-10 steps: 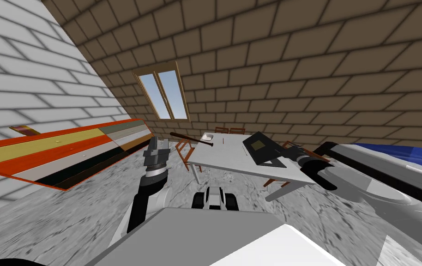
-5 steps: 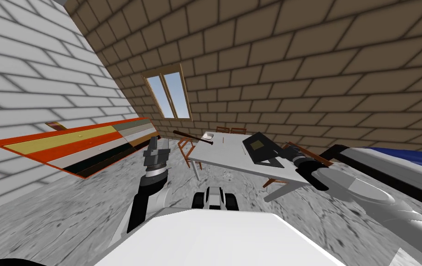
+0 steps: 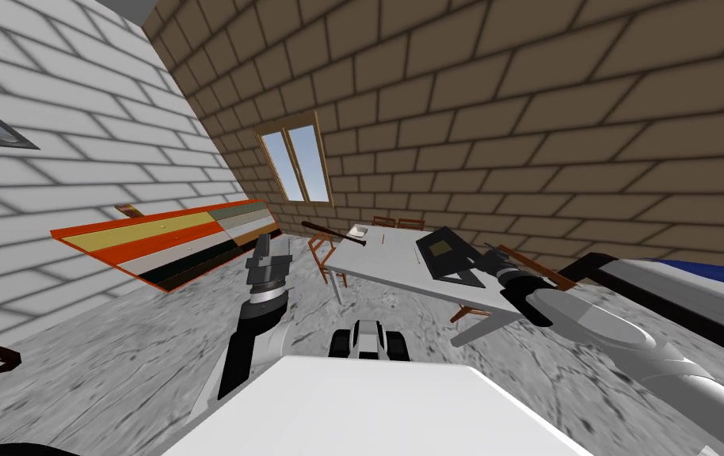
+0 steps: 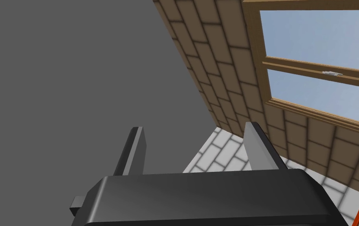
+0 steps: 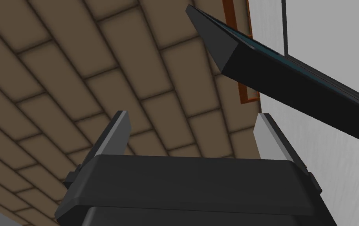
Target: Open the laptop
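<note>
Right wrist view shows the laptop (image 5: 288, 76) as a dark slanting edge just past my right gripper (image 5: 192, 115), off one finger's side rather than between the fingers, which stand wide and empty. It sits on the white table (image 3: 384, 265), lid seemingly part-raised. My left gripper (image 3: 269, 247), also spread and empty, hangs well apart, so the right arm is nearer.

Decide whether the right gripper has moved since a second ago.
Yes. Judged against the laptop on the table, the right gripper has edged slightly closer.
</note>
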Available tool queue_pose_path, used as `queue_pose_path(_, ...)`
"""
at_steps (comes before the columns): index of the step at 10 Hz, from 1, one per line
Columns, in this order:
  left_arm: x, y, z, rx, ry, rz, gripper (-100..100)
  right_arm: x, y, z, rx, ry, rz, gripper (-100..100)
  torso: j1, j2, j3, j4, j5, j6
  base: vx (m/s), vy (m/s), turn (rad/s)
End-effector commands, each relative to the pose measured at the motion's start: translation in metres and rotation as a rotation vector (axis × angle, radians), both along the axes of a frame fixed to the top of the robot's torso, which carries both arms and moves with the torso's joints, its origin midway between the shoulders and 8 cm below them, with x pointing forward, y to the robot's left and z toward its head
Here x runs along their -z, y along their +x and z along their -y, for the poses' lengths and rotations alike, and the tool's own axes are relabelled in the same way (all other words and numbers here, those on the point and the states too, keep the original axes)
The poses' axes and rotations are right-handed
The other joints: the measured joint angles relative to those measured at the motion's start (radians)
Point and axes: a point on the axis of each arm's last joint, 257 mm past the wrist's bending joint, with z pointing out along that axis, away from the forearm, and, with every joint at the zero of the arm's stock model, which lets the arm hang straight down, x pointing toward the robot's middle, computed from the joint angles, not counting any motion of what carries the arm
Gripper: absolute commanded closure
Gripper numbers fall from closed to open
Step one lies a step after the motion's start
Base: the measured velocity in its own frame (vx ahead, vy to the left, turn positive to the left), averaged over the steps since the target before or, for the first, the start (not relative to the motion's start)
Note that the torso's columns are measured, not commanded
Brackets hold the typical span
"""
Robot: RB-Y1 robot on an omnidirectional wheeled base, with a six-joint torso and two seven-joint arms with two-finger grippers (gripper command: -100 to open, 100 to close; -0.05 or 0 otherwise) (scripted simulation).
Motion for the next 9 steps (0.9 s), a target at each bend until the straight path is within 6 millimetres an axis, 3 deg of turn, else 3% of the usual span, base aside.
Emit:
queue_pose_path(1, 0.0, 0.0, 0.0, 0.0, 0.0, 0.0, 0, 0.0, 0.001, -0.008, -0.006, -0.09, 0.001, -100, 0.0, 0.0, 0.0, 0.0, 0.0, 0.0, -0.072, -0.084, 0.092)
queue_pose_path(9, 0.0, 0.0, 0.0, 0.0, 0.0, 0.0, 0, 0.002, 0.003, -0.032, -0.007, -0.32, 0.013, -100, 0.001, -0.001, -0.001, 0.0, 0.0, 0.0, -0.077, -0.069, 0.095)
